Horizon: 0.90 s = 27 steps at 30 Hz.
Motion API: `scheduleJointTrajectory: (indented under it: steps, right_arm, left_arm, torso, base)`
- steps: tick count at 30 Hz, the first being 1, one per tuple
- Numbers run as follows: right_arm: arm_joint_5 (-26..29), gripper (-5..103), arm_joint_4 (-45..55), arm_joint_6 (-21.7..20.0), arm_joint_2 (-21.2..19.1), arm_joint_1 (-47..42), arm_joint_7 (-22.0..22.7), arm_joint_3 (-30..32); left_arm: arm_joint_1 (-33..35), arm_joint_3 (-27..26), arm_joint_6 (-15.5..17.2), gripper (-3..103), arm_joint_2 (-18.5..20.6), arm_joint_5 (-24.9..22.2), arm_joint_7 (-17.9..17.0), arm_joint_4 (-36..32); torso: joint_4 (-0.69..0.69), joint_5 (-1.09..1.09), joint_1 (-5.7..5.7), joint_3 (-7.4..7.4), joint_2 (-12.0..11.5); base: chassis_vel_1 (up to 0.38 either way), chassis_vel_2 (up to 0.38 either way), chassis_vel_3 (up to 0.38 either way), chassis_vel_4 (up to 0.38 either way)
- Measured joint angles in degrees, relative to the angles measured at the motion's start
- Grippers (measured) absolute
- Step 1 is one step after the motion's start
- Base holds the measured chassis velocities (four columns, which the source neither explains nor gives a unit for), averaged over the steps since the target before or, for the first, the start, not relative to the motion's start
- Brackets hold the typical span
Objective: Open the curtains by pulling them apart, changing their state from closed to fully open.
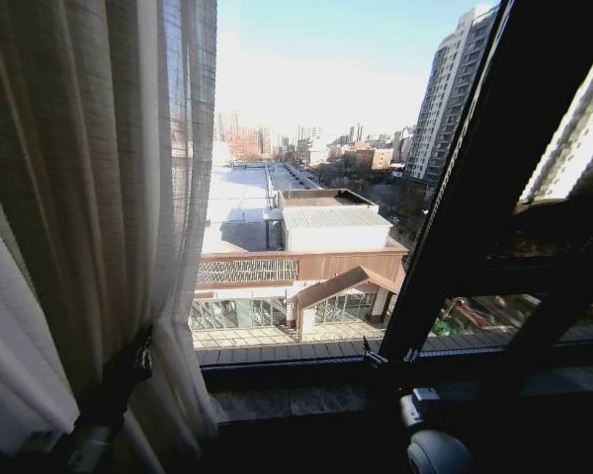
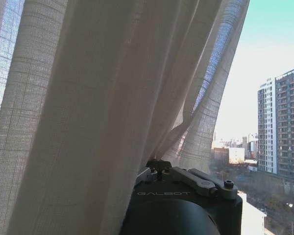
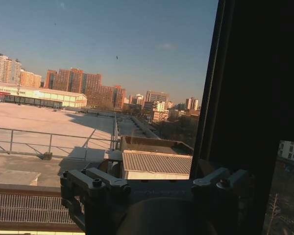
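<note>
Beyond the glass a sunlit cityscape is spreading out, with low rooftops in the middle and a tall tower on the right, and a dark window frame [image 1: 474, 197] is slanting across the right half of the head view above a stone window sill [image 1: 296, 400]. Only the left panel of the curtains [image 1: 89, 197] is showing, bunched into pleats at the left side of the window, so the middle of the pane is lying bare. The left gripper [image 1: 128, 370] is sitting low at the near left, pressed into the folds; in the left wrist view its fingers [image 2: 159, 166] are drawn together where the fabric [image 2: 103, 98] is gathering to a pinch, so it appears to be gripping the cloth, though the pads are buried in the weave. The right gripper [image 1: 435, 434] is hanging low at the near right, close to the frame, and its right wrist view is showing the fingers [image 3: 93, 183] spread wide with nothing between them, looking out past the dark frame [image 3: 245, 98]. Judging from this, the left-hand pull is nearly finished. The next move is calling for the left arm to be letting go of its fold, and any right panel needs checking.
</note>
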Motion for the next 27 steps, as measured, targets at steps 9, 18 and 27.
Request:
scheduleJointTrajectory:
  steps: [9,18,27]
  right_arm:
    - [-0.23,100,0.82,-0.01,0.11,-0.23,-0.23,-0.28]
    - [-1.12,100,1.18,0.04,0.24,-1.00,-0.25,-0.72]
    - [-1.44,100,0.56,1.33,0.09,-0.41,-0.27,-0.87]
  left_arm:
    - [-0.11,0.09,-0.04,0,-0.13,0.06,0.03,-0.09]
    - [-0.17,0.45,0.04,0,-0.50,0.48,0.03,-0.14]
    - [-0.45,0.78,0.18,0,-0.97,0.91,0.04,-0.19]
  torso:
    - [0.00,0.00,0.00,0.00,0.00]
    - [0.00,-0.01,0.00,0.00,0.00]
    - [0.00,0.00,0.00,0.00,0.00]
  base:
    - [0.000,0.000,0.000,0.000]
    - [0.019,0.015,-0.017,-0.014]
    - [0.086,0.062,-0.078,-0.072]
